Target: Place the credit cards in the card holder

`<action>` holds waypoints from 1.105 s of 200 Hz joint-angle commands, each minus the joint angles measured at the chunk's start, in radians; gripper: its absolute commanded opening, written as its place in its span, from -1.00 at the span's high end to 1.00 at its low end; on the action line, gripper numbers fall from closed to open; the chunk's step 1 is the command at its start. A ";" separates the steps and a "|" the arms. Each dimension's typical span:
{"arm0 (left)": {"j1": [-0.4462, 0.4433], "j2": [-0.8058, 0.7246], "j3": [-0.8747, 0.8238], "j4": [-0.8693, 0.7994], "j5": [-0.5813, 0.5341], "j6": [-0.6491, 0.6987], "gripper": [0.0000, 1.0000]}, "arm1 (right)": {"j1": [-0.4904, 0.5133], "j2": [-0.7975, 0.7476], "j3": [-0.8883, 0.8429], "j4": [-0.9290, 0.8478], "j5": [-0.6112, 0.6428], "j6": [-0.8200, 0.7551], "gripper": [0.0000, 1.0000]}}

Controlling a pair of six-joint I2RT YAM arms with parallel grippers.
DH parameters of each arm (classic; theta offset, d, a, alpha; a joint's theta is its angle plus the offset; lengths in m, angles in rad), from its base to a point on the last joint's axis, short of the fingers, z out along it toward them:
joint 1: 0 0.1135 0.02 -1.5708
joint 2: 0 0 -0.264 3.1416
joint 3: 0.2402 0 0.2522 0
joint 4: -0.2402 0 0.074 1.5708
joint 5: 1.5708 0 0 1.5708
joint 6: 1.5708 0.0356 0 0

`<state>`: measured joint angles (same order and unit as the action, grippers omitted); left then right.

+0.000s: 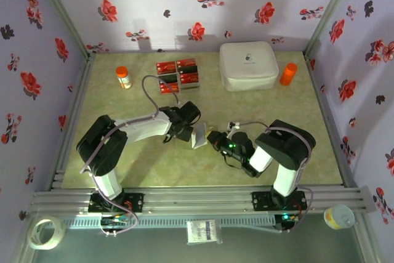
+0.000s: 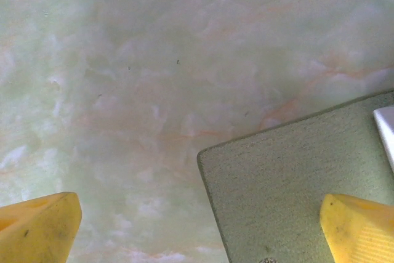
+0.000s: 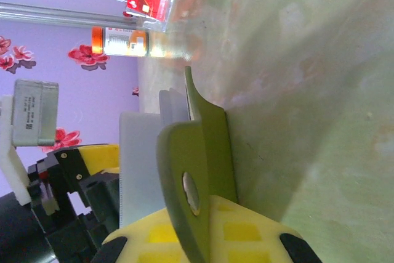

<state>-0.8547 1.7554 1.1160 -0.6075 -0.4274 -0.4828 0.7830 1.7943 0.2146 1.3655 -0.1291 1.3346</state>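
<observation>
Closest to the lens, left fingers (image 2: 38,231): yellow, spread wide, holding nothing, one tip at each lower corner of the left wrist view. Under the right-hand tip, card holder (image 2: 289,183), olive surface up, rounded corner pointing toward the bare tabletop (image 2: 135,78). Pale edge just visible at the right border.

From the right wrist, right fingers (image 3: 243,232) pinched together on the card holder (image 3: 212,146), gripping the olive flap with the round snap (image 3: 189,193). Flap standing up from the tabletop, not lying flat. Pale grey inside turned toward the left arm.

From above, card holder (image 1: 198,135) near the middle of the tabletop (image 1: 123,109), just between both pairs of fingers. Long axis running roughly near to far, leaning a little.

Credit cards (image 1: 178,74) well apart from it, on the far side, left of centre. Packed close together in a clear tray (image 3: 169,13), long sides left to right. Right of them a white box (image 1: 248,66), then an orange bottle (image 1: 288,73) at its right. Second orange bottle (image 1: 124,77) left of the cards.
</observation>
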 commanded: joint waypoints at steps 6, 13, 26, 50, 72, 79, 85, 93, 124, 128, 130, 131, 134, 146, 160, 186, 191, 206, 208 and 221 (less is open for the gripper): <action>-0.003 0.029 0.022 -0.023 -0.031 0.011 -1.00 | 0.014 0.003 -0.028 0.021 0.051 -0.017 0.66; -0.002 0.030 0.020 -0.021 -0.031 0.012 -1.00 | 0.014 -0.005 -0.033 0.021 0.056 -0.017 0.52; -0.001 0.031 0.013 -0.017 -0.031 0.013 -1.00 | 0.013 -0.029 -0.045 0.019 0.066 -0.017 0.35; 0.005 0.032 0.002 -0.008 -0.033 0.014 -1.00 | 0.011 -0.105 -0.061 -0.050 0.089 -0.029 0.23; 0.012 0.026 -0.009 0.001 -0.036 0.020 -1.00 | 0.011 -0.249 -0.062 -0.225 0.124 -0.056 0.23; 0.014 0.026 -0.013 0.007 -0.037 0.022 -1.00 | 0.010 -0.312 -0.056 -0.313 0.138 -0.069 0.22; 0.015 0.023 -0.018 0.011 -0.037 0.023 -1.00 | 0.011 -0.371 -0.046 -0.401 0.149 -0.084 0.22; 0.017 0.020 -0.024 0.017 -0.037 0.025 -1.00 | 0.012 -0.463 -0.023 -0.542 0.162 -0.115 0.23; 0.020 0.001 -0.051 0.044 -0.039 0.032 -1.00 | 0.017 -0.759 0.127 -1.096 0.244 -0.265 0.50; 0.022 -0.002 -0.055 0.050 -0.040 0.033 -1.00 | 0.017 -0.783 0.144 -1.144 0.255 -0.282 0.52; 0.022 -0.002 -0.058 0.052 -0.040 0.034 -1.00 | 0.017 -0.795 0.154 -1.162 0.258 -0.291 0.54; 0.022 -0.003 -0.059 0.053 -0.041 0.034 -1.00 | 0.017 -0.801 0.158 -1.174 0.259 -0.296 0.54; 0.022 -0.005 -0.062 0.056 -0.042 0.033 -1.00 | 0.015 -0.812 0.170 -1.200 0.262 -0.310 0.56; 0.023 -0.011 -0.072 0.066 -0.042 0.036 -0.99 | 0.015 -0.836 0.216 -1.279 0.264 -0.353 0.66; 0.023 -0.017 -0.083 0.082 -0.042 0.039 -1.00 | 0.016 -0.815 0.257 -1.303 0.238 -0.387 0.75; 0.025 -0.029 -0.100 0.105 -0.044 0.044 -1.00 | 0.019 -0.702 0.300 -1.242 0.154 -0.408 0.91; 0.025 -0.032 -0.103 0.109 -0.046 0.044 -1.00 | 0.020 -0.677 0.306 -1.221 0.138 -0.408 0.93; 0.025 -0.039 -0.108 0.113 -0.051 0.045 -1.00 | 0.033 -0.607 0.330 -1.174 0.103 -0.410 1.00; 0.025 -0.041 -0.109 0.113 -0.052 0.045 -0.99 | 0.036 -0.598 0.333 -1.170 0.101 -0.411 1.00; 0.025 -0.049 -0.114 0.117 -0.052 0.046 -1.00 | 0.056 -0.554 0.361 -1.157 0.093 -0.421 1.00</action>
<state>-0.8391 1.7451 1.0245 -0.4999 -0.4389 -0.4595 0.8074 1.1748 0.5175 0.2012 0.0177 0.9627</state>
